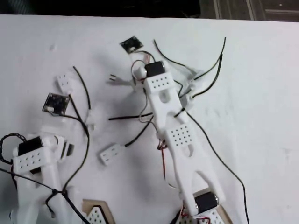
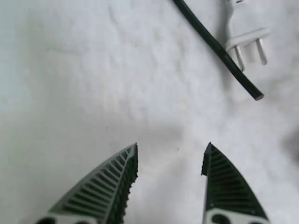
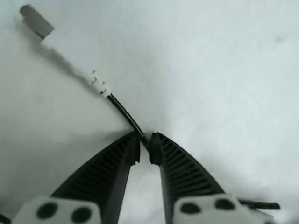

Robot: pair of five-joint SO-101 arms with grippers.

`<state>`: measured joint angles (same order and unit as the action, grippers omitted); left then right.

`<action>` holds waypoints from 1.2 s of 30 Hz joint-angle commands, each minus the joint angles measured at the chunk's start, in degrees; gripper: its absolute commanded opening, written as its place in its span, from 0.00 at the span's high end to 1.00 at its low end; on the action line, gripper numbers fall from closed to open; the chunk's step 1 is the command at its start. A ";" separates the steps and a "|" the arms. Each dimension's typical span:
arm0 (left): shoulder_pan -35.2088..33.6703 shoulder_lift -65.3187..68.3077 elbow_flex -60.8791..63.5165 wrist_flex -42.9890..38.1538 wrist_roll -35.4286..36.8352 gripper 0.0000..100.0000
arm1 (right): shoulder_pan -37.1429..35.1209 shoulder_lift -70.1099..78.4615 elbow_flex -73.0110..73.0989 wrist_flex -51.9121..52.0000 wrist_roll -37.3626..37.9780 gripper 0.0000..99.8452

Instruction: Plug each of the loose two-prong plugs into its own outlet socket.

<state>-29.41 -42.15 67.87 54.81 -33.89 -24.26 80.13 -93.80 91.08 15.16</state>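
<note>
High view: R arm [image 1: 161, 100] lay across table centre, white plug [image 1: 117, 80] just beyond its tip, socket block [image 1: 110, 154] beside its forearm. L wrist view: left gripper [image 2: 170, 151] fingers stood apart over bare table, two-prong plug [image 2: 243, 39] ahead, beside a dark cord [image 2: 210, 42]. R wrist view: right gripper [image 3: 145, 142] was pinched on the lead [image 3: 124, 114], white plug [image 3: 70, 56] out front

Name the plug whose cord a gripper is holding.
The white plug ahead of the right gripper: its black cord is clamped in it. The other plug, near the open left gripper, lies free.
</note>
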 commanded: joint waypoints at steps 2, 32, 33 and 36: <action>-0.48 -1.80 -0.09 -0.79 0.62 0.77 | -0.92 -3.03 -1.76 4.35 0.26 0.98; -0.48 -1.80 0.00 -0.79 0.62 0.77 | -4.70 -4.09 -1.67 1.80 0.18 0.83; -0.48 -1.80 0.00 -0.79 0.62 0.77 | -4.97 -3.47 -1.67 1.27 0.18 0.83; -0.48 -1.80 0.00 -0.79 0.62 0.77 | -5.93 -1.36 -1.67 -0.57 0.18 0.83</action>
<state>-29.41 -42.15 67.87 54.81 -33.89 -29.27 78.81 -93.89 92.40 15.08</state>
